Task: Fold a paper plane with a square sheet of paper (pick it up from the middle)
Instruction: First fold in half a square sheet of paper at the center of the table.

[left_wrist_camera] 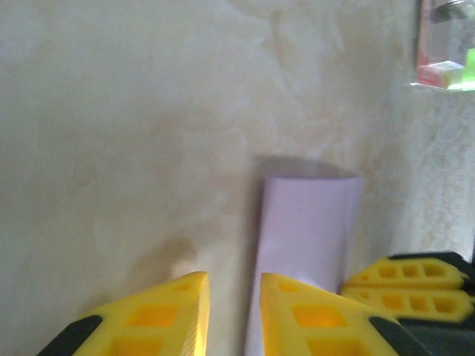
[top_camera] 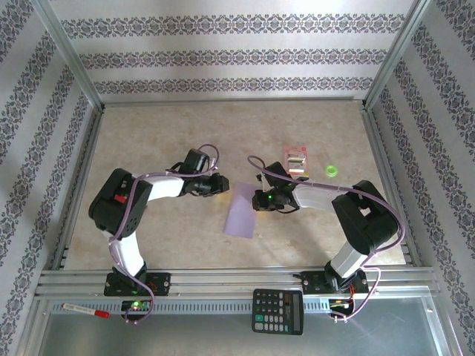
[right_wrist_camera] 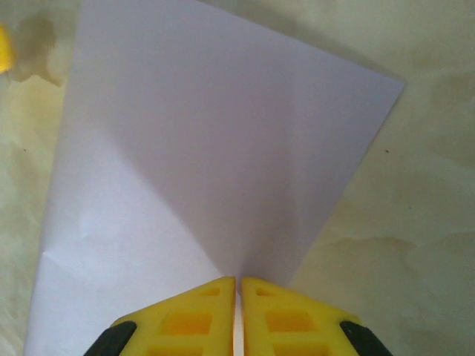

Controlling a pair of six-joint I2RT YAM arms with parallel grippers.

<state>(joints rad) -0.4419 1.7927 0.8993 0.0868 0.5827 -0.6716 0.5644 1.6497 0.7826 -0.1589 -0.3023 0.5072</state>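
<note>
The square sheet of paper (top_camera: pixel 240 216), pale lavender, lies on the table between the two arms, one edge lifted. My right gripper (top_camera: pixel 256 199) is at its right edge. In the right wrist view that gripper (right_wrist_camera: pixel 238 285) is shut on the sheet of paper (right_wrist_camera: pixel 208 148), which rises from the pinch in a soft ridge. My left gripper (top_camera: pixel 225 185) hovers just off the sheet's upper left. In the left wrist view its fingers (left_wrist_camera: pixel 234 285) stand a little apart with nothing between them, the paper (left_wrist_camera: pixel 308 230) runs beside the right finger, and the right gripper's fingertips (left_wrist_camera: pixel 404 285) touch the far edge.
A red-and-white packet (top_camera: pixel 297 158) and a small green ring (top_camera: pixel 331 171) lie behind the right arm. A calculator (top_camera: pixel 277 311) and a marker (top_camera: pixel 85 309) rest on the near shelf. Aluminium rails (top_camera: pixel 223 278) border the table.
</note>
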